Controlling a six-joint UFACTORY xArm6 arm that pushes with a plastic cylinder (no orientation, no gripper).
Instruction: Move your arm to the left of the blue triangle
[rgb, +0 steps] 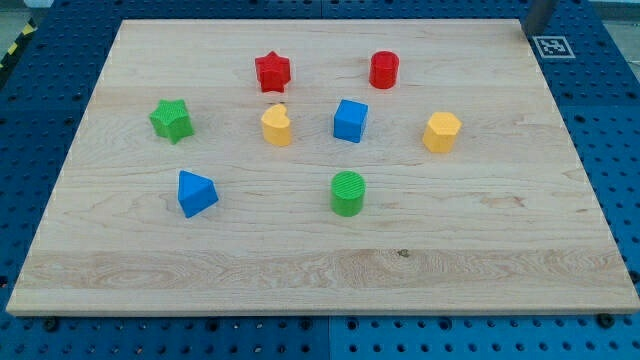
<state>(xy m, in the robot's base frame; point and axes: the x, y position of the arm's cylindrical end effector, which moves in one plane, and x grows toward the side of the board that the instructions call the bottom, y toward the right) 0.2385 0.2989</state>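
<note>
A pale wooden board (320, 270) is lying on a blue perforated table (620, 120), and 8 small coloured plastic blocks are sitting on it, all apart from one another.

The blue triangle block (196, 193) is resting toward the view's lower left, with bare wood lying on its left side. Toward the view's right of it, well apart, a green cylinder block (348, 192) is standing upright at about the same height in the view.

Above these, 4 blocks are forming a loose row across the middle. A green star block (171, 120) is sitting farthest to the view's left, above and slightly left of the blue triangle. A yellow heart-like block (276, 126) is standing near a blue cube block (350, 120), and a yellow hexagonal block (441, 131) is sitting farther to the view's right.

Nearer the view's top, a red star block (271, 71) and a red cylinder block (384, 69) are sitting side by side but well apart.

A grey upright piece (541, 14) is showing at the view's top right corner, just above a black-and-white marker tag (551, 46) lying beside the board's corner; that piece is my gripper.

My tip is not showing anywhere among the blocks, it is standing far toward the view's upper right from the blue triangle, and it is touching no block.
</note>
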